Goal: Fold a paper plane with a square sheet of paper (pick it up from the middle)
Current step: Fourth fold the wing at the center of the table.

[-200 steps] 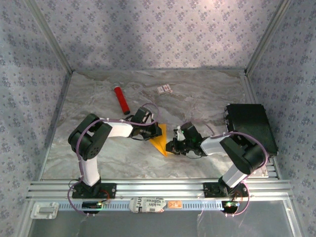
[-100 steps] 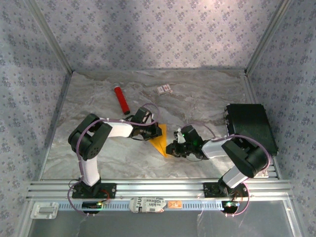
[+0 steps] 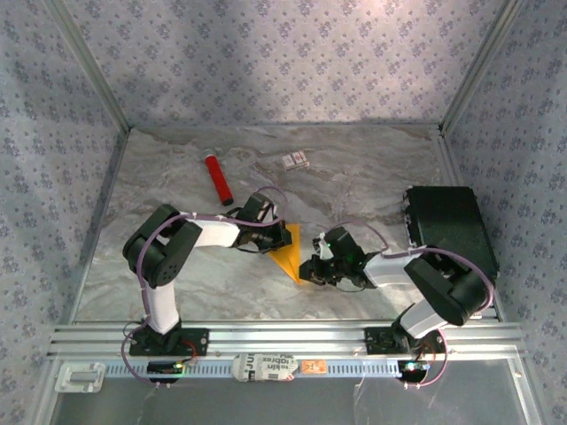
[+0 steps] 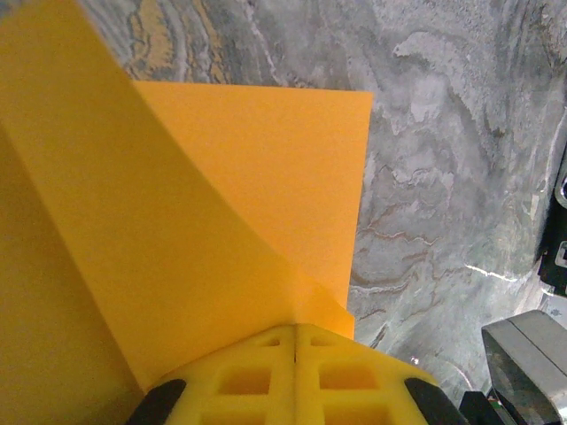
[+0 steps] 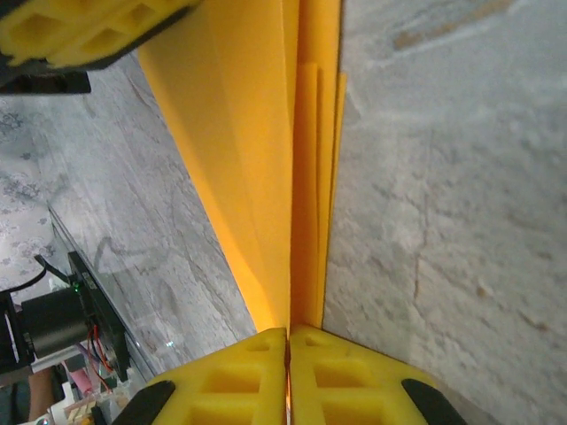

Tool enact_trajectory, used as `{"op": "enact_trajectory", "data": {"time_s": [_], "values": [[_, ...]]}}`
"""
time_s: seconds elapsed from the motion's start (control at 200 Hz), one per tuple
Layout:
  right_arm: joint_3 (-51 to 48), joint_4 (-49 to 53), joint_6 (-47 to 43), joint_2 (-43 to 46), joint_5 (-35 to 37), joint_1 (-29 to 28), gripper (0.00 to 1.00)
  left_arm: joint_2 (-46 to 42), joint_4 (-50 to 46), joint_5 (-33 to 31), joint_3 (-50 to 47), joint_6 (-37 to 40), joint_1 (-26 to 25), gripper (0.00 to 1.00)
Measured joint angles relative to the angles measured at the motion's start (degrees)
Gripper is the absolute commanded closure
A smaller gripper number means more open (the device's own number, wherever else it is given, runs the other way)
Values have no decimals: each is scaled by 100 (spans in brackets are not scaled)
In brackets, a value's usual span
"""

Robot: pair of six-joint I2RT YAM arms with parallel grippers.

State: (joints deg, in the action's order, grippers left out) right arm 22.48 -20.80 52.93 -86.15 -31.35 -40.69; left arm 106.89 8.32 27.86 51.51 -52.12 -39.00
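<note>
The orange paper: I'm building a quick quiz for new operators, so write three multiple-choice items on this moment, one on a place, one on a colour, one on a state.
1. Where on the table does the red tube lie?
A. far left part
B. near right corner
C. dead centre

2. What colour is the folded paper?
A. white
B. orange-yellow
C. blue

3. How do the left gripper and the right gripper stand?
A. both open
B. one open, one shut
C. both shut on the paper

Answers: 1 A, the top view shows it there. 2 B, both wrist views show that colour. 3 C, each wrist view shows its gripper closed with paper pinched in it.
</note>
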Motion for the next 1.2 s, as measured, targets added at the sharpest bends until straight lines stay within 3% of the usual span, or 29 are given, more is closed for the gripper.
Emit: {"op": "enact_trajectory", "data": {"time_s": [0.29,1.199], "values": [[-50,262,-72,208,55,-28,96,0,22,7,-7,-28,-7,95],[-4,654,-299,330,221,-212,92,4,24,131,-33,-94,-50,96]]}}
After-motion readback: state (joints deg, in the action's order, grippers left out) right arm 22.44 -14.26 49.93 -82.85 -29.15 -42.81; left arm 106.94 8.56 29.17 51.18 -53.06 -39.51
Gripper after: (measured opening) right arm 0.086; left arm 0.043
